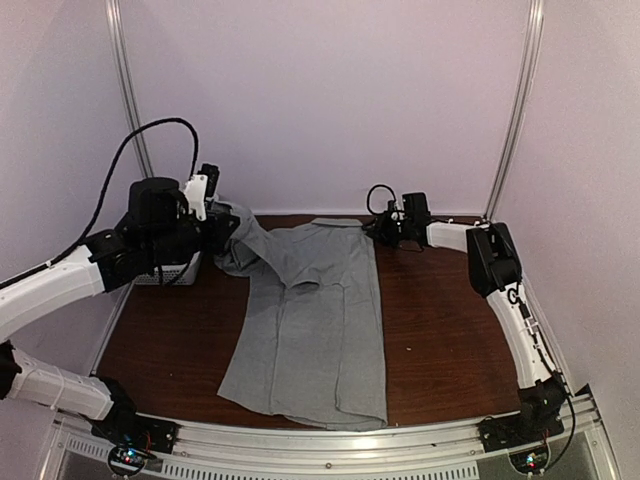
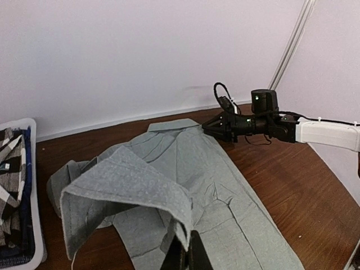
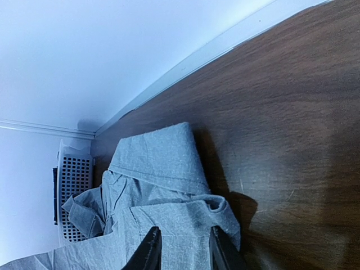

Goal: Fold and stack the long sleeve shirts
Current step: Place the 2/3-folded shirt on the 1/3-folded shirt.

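Left fingers are pinched shut on a flap of the grey shirt, lifted at upper left of the top view; the rest lies flat mid-frame. It looks like the sleeve-side fold. Right fingers stand narrowly apart over the shoulder by the collar, gripping nothing. Next up: carry that flap across the body and lay it smooth. The checked shirt sits in the basket. Dark wood table, plain pale walls.

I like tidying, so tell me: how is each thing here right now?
grey shirt: spread on the table, one side lifted.
checked shirt: bunched in the white basket.
white basket: holds the checked shirt.
left gripper: shut on the grey shirt.
right gripper: open over the grey shirt.
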